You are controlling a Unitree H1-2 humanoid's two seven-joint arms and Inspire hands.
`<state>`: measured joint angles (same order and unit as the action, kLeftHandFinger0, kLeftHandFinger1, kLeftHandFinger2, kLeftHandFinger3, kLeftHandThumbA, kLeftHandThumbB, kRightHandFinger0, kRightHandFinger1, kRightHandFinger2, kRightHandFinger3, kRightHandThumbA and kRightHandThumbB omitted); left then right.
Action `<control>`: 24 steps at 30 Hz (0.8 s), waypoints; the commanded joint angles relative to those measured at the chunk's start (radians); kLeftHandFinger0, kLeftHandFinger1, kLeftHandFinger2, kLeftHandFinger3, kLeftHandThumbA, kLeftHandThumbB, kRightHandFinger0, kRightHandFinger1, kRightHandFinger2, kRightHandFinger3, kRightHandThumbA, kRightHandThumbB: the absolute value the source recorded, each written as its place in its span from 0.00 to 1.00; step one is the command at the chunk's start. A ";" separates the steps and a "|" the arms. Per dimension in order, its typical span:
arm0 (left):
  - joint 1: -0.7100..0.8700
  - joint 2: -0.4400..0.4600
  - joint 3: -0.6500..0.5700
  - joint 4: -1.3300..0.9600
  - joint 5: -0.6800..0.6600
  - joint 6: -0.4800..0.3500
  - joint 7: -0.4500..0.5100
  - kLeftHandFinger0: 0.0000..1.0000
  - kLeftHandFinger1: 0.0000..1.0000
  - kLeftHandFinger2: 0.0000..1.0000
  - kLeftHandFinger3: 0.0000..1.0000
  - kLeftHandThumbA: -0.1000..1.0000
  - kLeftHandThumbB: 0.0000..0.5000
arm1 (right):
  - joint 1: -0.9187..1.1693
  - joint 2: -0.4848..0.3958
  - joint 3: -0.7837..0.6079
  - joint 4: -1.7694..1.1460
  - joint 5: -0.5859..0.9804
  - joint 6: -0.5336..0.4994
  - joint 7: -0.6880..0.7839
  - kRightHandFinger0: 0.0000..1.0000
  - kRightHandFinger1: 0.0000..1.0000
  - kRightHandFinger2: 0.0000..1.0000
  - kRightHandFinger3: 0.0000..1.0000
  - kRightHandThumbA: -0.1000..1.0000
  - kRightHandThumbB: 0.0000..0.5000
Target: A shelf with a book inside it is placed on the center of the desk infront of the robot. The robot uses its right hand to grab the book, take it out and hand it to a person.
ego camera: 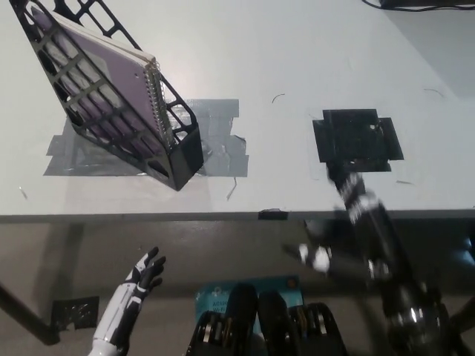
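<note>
A black openwork shelf (111, 111) stands tilted on the white desk (297, 67) at the upper left. A spiral-bound book (111, 70) with a pale purple cover leans inside it, its wire spine toward the right. My black right hand (349, 196) and arm rise from the bottom right, blurred by motion. They sit at the desk's front edge, well to the right of the shelf and touching nothing. My white left hand (141, 278) rests low at the lower left, below the desk edge, with its fingers spread and empty.
Grey tape (219, 144) lies on the desk under and beside the shelf. A black tape square (358, 139) sits right of centre, just beyond my right hand. The desk's front edge (148, 216) crosses the picture. A blue sheet (215, 297) lies on the floor below.
</note>
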<state>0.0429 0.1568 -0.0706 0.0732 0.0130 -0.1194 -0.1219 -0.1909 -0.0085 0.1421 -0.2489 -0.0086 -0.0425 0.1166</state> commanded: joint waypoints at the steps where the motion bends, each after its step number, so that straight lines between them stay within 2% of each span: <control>1: 0.004 -0.004 -0.003 -0.021 -0.011 -0.032 -0.014 1.00 1.00 1.00 1.00 0.95 0.45 | -0.181 0.064 0.005 0.029 0.047 0.092 0.005 1.00 1.00 1.00 1.00 1.00 0.53; 6: 0.000 -0.002 -0.005 -0.032 -0.001 -0.025 -0.012 1.00 1.00 1.00 1.00 0.96 0.45 | -0.310 0.113 -0.002 0.181 0.054 0.120 0.004 1.00 1.00 1.00 1.00 1.00 0.55; 10: -0.002 -0.003 -0.005 -0.030 -0.009 -0.027 -0.016 1.00 1.00 1.00 1.00 0.95 0.44 | -0.410 0.139 -0.002 0.322 0.041 0.100 0.004 1.00 1.00 1.00 1.00 1.00 0.61; 13: -0.006 -0.002 -0.011 -0.029 0.005 -0.028 -0.013 1.00 1.00 1.00 1.00 0.97 0.48 | -0.525 0.168 -0.010 0.478 0.046 0.096 0.001 1.00 1.00 1.00 1.00 1.00 0.67; 15: -0.009 0.000 -0.014 -0.023 0.008 -0.038 -0.015 1.00 1.00 1.00 1.00 0.98 0.45 | -0.562 0.181 -0.017 0.534 0.050 0.096 -0.003 1.00 1.00 1.00 1.00 1.00 0.67; 18: -0.011 0.002 -0.016 -0.020 0.009 -0.043 -0.014 1.00 1.00 1.00 1.00 0.98 0.42 | -0.612 0.208 -0.034 0.627 0.067 0.080 -0.008 1.00 1.00 1.00 1.00 1.00 0.57; 20: -0.013 0.002 -0.016 -0.023 0.008 -0.037 -0.012 1.00 1.00 1.00 1.00 0.99 0.44 | -0.641 0.224 -0.049 0.686 0.082 0.058 -0.004 1.00 1.00 1.00 1.00 1.00 0.55; 21: -0.015 0.000 -0.016 -0.025 0.010 -0.037 -0.010 1.00 1.00 1.00 1.00 0.99 0.48 | -0.661 0.234 -0.055 0.727 0.085 0.041 -0.004 1.00 1.00 1.00 1.00 1.00 0.50; 24: -0.020 0.001 -0.017 -0.023 0.017 -0.042 -0.007 1.00 1.00 1.00 1.00 0.99 0.46 | -0.700 0.249 -0.066 0.798 0.084 0.016 -0.008 1.00 1.00 1.00 1.00 1.00 0.60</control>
<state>0.0374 0.1536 -0.0856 0.0724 0.0199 -0.1225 -0.1216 -0.8012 0.2029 0.0968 0.4913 0.0391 0.0474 0.1155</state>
